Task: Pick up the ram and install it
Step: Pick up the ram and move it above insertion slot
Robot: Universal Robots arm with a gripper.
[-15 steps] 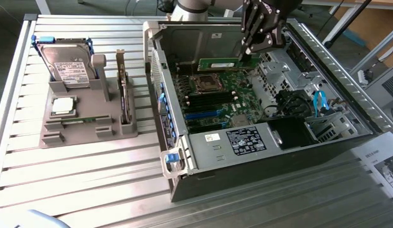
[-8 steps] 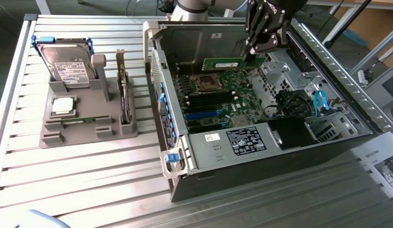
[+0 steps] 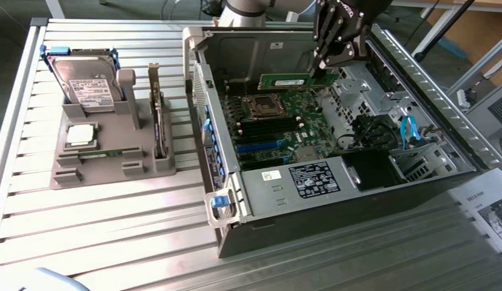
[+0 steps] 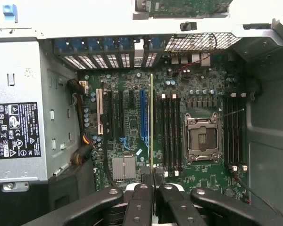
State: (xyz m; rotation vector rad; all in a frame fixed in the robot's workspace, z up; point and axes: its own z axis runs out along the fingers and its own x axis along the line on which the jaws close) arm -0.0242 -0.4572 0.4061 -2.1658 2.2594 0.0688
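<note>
One ram [image 3: 284, 80] in hand [image 4: 152, 178], above motherboard [image 3: 296, 124]

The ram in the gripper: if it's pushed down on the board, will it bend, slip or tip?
Probably stiff: the ram juts straight out from the gripper with no sag. Likely light, being so thin edge-on in the wrist view. It seems gripped near one end, so a push at the far end might pivot it in the grip.

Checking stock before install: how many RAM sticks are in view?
2: one RAM stick, clamped in the gripper, hanging over the motherboard inside the open computer case, and another lying in the grey holder. Others may be hidden on the grey holder.
</note>
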